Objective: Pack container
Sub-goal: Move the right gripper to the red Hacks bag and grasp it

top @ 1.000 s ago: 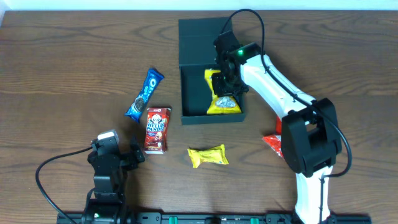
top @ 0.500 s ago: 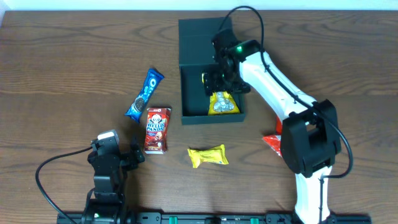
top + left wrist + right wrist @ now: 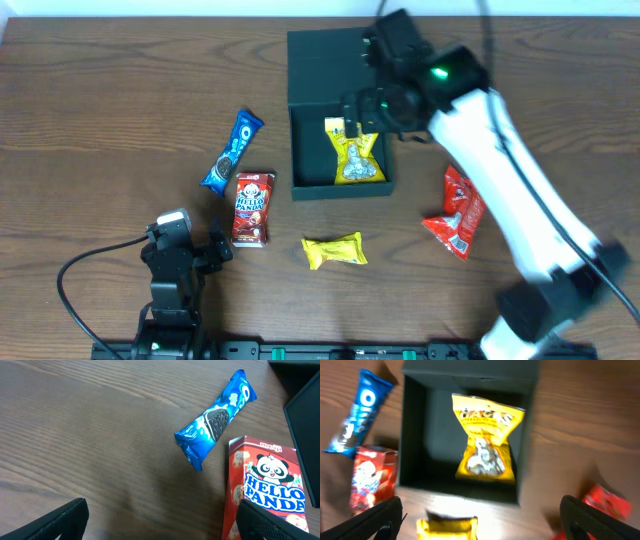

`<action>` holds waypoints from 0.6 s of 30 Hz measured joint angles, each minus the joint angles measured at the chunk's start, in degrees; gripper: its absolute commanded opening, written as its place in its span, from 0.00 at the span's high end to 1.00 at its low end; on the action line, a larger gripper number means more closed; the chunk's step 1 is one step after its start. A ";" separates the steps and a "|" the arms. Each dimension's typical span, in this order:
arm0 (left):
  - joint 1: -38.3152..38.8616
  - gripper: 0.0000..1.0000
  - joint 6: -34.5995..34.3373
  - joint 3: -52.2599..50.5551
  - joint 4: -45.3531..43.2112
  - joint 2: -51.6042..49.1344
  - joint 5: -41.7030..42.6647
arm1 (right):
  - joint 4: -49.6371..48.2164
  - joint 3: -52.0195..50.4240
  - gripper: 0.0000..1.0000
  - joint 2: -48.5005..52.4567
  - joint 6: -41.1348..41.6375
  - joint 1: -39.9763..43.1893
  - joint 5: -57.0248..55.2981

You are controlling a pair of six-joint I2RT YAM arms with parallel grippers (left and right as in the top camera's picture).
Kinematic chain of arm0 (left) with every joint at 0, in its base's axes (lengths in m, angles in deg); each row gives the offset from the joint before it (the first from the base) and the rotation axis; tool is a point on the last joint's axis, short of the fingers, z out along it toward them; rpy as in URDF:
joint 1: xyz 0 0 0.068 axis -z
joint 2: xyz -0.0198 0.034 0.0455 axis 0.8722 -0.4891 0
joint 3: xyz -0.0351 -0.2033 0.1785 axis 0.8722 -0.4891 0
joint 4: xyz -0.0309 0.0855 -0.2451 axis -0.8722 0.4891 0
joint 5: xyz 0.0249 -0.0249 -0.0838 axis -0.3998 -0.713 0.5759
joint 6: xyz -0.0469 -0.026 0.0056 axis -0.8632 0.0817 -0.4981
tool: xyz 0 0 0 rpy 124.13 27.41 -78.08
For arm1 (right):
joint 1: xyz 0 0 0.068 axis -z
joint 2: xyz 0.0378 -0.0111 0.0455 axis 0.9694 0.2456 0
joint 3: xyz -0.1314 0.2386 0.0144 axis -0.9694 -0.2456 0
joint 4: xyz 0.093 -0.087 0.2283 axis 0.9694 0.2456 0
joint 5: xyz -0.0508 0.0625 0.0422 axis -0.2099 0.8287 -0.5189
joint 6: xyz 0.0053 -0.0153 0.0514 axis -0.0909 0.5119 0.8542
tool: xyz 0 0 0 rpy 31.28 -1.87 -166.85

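Yellow bag [image 3: 355, 155] lies in the container [image 3: 340, 189], upper centre of frame; four snacks [image 3: 335, 250] wait on the counter [image 3: 100, 120]. My right claw [image 3: 362, 112] hangs spread, empty, above it; left claw [image 3: 218, 248] spread too.

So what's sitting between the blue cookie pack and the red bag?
The dark green box, open, with a yellow snack bag lying inside it. The overhead view shows this best.

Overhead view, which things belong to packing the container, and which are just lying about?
Job: container, the yellow snack bag inside it; probably still to pack, Oreo packet, Hello Panda box, yellow packet, red packet.
Lying about: nothing.
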 measured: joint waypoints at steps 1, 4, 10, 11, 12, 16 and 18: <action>-0.02 0.05 0.00 0.00 -0.02 0.00 0.00 | 0.24 -1.81 0.01 -3.19 1.70 0.00 -0.87; -0.02 0.05 0.00 0.00 -0.02 0.00 0.02 | 0.02 -12.74 0.01 -12.24 9.60 0.26 -2.25; -0.02 0.05 0.00 0.00 -0.09 0.00 0.00 | -1.46 -31.69 0.01 -18.78 21.51 2.54 -2.73; -0.02 0.05 0.00 0.00 -0.13 0.00 -0.02 | -2.45 -34.49 0.01 -19.61 23.37 3.21 -2.78; -0.02 0.05 0.00 0.00 -0.09 0.00 0.00 | -3.58 -37.09 0.01 -20.52 25.03 4.04 -2.67; -0.02 0.05 0.00 0.00 -0.07 0.00 0.00 | -9.73 -47.08 0.01 -25.35 29.57 8.90 -1.38; -0.02 0.05 0.00 0.00 -0.11 0.00 0.00 | -11.63 -49.96 0.01 -26.97 30.12 10.82 -0.83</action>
